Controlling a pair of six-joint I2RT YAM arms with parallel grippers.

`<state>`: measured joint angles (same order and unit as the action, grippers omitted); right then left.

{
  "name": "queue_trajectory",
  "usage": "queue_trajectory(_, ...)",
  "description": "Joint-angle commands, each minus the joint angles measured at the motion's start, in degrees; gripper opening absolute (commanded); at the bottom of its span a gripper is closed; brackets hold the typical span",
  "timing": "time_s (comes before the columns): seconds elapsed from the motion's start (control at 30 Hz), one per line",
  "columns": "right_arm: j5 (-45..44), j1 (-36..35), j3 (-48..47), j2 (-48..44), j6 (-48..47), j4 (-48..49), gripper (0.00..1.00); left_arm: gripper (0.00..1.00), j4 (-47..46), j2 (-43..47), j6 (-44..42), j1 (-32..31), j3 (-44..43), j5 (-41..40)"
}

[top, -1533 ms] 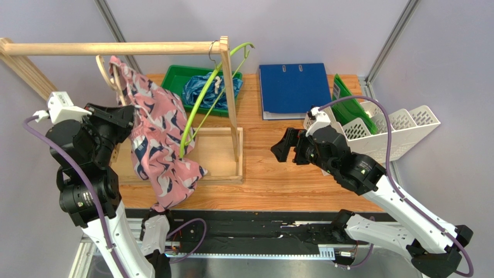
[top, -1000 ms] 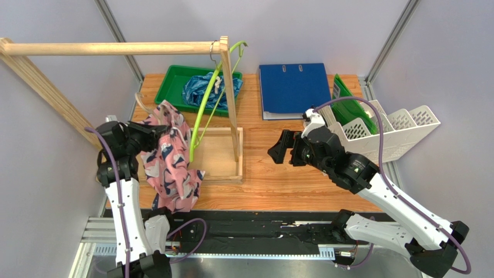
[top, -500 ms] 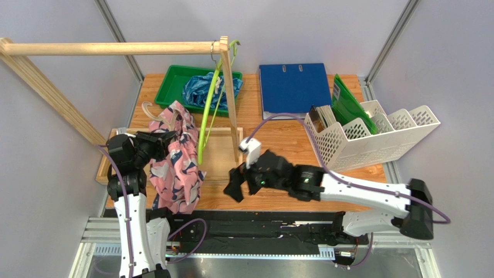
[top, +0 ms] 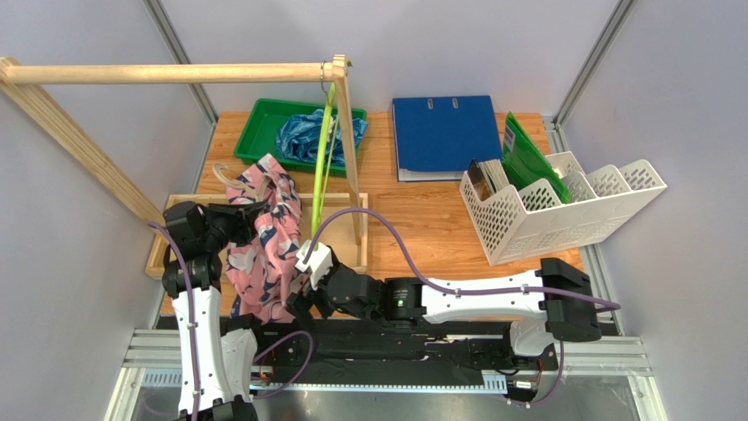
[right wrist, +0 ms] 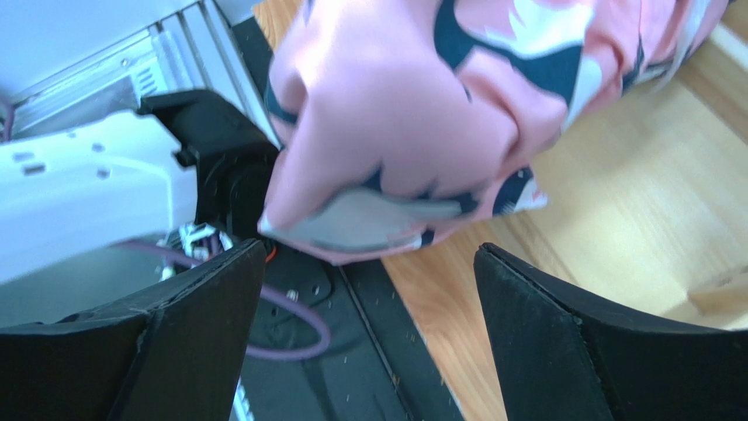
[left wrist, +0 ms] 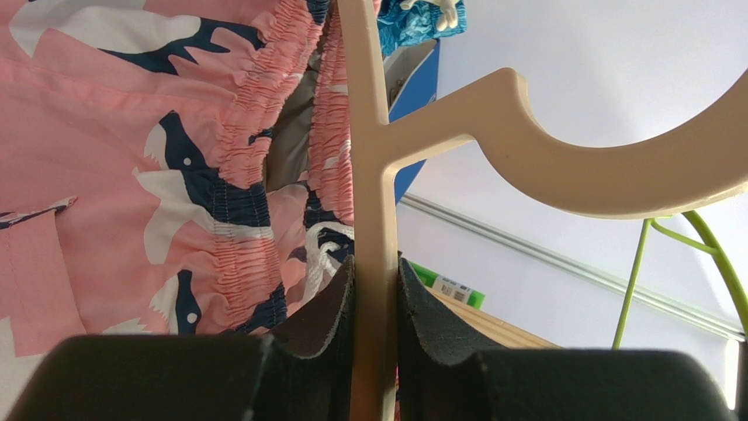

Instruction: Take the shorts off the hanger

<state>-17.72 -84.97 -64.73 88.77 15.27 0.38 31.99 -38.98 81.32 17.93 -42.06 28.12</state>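
The pink shorts [top: 268, 246] with dark-blue and white shapes hang from a pale wooden hanger [top: 225, 172] over the table's near left. My left gripper [top: 244, 212] is shut on one arm of that hanger, with the elastic waistband [left wrist: 255, 149] bunched beside it. My right gripper [top: 297, 307] is open just below the shorts' lower end [right wrist: 413, 114], its fingers [right wrist: 211, 298] spread on either side and not touching the cloth. The blue-teal shorts [top: 303, 132] lie in a green tray [top: 257, 112].
A wooden clothes rack [top: 176, 72] spans the left side, its base frame [top: 338, 263] on the table. A bare green hanger [top: 320, 167] hangs from it. A blue binder [top: 443, 136] and a white file rack [top: 562, 210] sit to the right.
My right arm has swung left across the table to the bottom of the pink shorts. My left gripper has brought the hanger and shorts down off the rack. The green hanger has swung.
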Motion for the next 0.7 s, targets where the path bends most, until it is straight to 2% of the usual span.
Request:
queue_trajectory(0.0, -3.6, -0.7, -5.8, 3.9, -5.2, 6.5, 0.93, 0.00, 0.6, 0.0, 2.5, -0.1, -2.8, 0.9)
queue_trajectory(0.23, -6.8, -1.0, -9.2, 6.9, -4.7, 8.0, 0.89, 0.00, 1.8, -0.1, 2.4, -0.1, -2.7, 1.6)
queue_trajectory(0.4, -14.9, -1.4, -10.0, 8.9, -0.4, 7.6, 0.81, 0.00, 1.8, 0.0, 2.4, -0.1, -2.6, 2.0)
queue_trajectory(0.43, -15.2, -1.3, -9.9, 9.0, 0.6, 7.9, 0.76, 0.00, 1.8, 0.0, 2.4, -0.1, -2.6, 2.1)
queue_trajectory(0.47, -15.7, -1.4, -9.6, 9.1, 0.8, 8.2, 0.68, 0.00, 1.8, 0.0, 2.4, -0.1, -2.5, 2.3)
queue_trajectory(0.53, -16.2, -1.4, -8.9, 9.0, 1.3, 9.1, 0.57, 0.00, 1.7, 0.0, 2.3, -0.1, -2.3, 2.4)
queue_trajectory(0.57, -16.6, -1.4, -8.8, 9.0, 1.4, 9.1, 0.48, 0.00, 1.5, 0.0, 2.3, -0.2, -2.2, 2.4)
queue_trajectory(0.63, -16.9, -1.5, -8.7, 8.8, 1.6, 8.8, 0.37, 0.00, 1.5, 0.2, 2.2, -0.1, -2.1, 2.1)
queue_trajectory(0.67, -17.0, -1.6, -8.7, 8.4, 1.9, 8.3, 0.24, 0.00, 1.2, 0.2, 2.3, -0.1, -2.0, 2.0)
